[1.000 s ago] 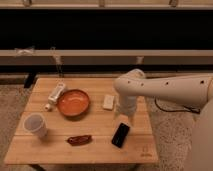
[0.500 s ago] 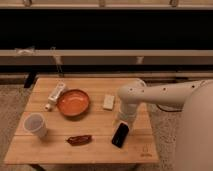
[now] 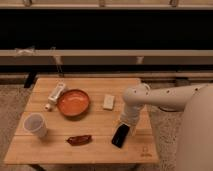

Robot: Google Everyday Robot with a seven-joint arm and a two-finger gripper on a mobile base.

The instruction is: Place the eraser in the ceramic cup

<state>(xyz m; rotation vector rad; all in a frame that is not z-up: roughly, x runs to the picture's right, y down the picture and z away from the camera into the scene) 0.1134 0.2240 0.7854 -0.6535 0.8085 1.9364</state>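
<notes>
The eraser (image 3: 119,135), a flat black slab, lies on the wooden table (image 3: 100,147) near its front right. The gripper (image 3: 126,124) hangs from the white arm right above the eraser's far end, close to it or touching it. The ceramic cup (image 3: 35,125), plain white and upright, stands at the table's front left, far from the gripper.
A shallow orange bowl (image 3: 73,102) sits mid-table. A small white block (image 3: 108,102) lies right of it. A white tube-like object (image 3: 55,93) lies at the back left. A dark red-brown elongated thing (image 3: 79,139) lies near the front edge. A dark railing runs behind the table.
The arm has lowered and drawn in toward the front right, bringing the gripper down over the eraser. The objects on the table have not moved.
</notes>
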